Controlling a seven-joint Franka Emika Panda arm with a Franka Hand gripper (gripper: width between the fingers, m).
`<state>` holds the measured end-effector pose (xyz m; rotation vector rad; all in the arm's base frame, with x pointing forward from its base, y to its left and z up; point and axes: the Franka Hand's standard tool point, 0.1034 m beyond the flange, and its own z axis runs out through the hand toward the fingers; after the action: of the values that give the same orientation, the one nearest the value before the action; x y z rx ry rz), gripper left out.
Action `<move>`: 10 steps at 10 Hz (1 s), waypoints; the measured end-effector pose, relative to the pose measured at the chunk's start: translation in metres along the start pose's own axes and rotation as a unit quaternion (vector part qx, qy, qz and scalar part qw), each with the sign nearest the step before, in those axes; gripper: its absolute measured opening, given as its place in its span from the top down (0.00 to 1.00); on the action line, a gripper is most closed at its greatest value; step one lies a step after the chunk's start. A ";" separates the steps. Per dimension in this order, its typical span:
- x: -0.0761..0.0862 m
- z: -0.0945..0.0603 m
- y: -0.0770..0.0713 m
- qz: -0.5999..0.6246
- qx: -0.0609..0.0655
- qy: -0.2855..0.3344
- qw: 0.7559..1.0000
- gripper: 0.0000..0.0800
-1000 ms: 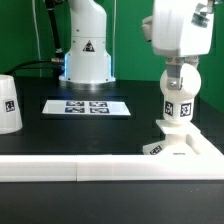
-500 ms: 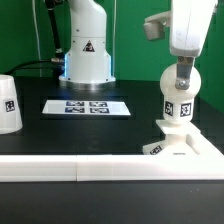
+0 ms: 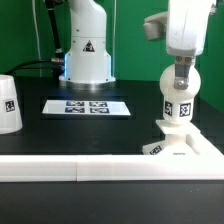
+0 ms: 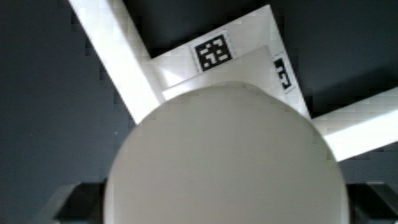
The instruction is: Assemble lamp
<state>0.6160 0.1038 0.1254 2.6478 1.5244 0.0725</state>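
Observation:
The white ball-shaped bulb [image 3: 179, 97] stands upright on the flat square base [image 3: 192, 148] at the exterior view's right. My gripper [image 3: 180, 70] comes straight down onto the bulb's top, and its fingers sit against the bulb's sides. In the wrist view the bulb [image 4: 222, 160] fills the space between the two dark fingers [image 4: 71, 205], with the tagged base [image 4: 240, 60] beneath it. The cup-like shade [image 3: 8, 103] stands alone at the exterior view's left edge, far from the gripper.
The marker board [image 3: 88, 107] lies flat at the middle of the black table. The white robot pedestal [image 3: 87, 45] stands behind it. A white rail [image 3: 70, 168] runs along the front, next to the base.
My wrist has turned about its vertical axis over the bulb, so the hand's body now shows a different side. The bulb and base stay in place.

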 end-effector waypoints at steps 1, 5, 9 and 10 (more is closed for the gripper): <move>0.001 0.000 -0.001 0.060 -0.001 0.001 0.998 0.28; 0.001 -0.001 -0.001 0.293 0.002 -0.004 0.956 0.28; -0.006 0.000 -0.002 0.455 0.008 -0.023 0.890 0.28; -0.007 0.000 -0.002 0.481 0.007 -0.023 0.876 0.28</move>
<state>0.6109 0.0989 0.1254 3.0774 0.0603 0.0561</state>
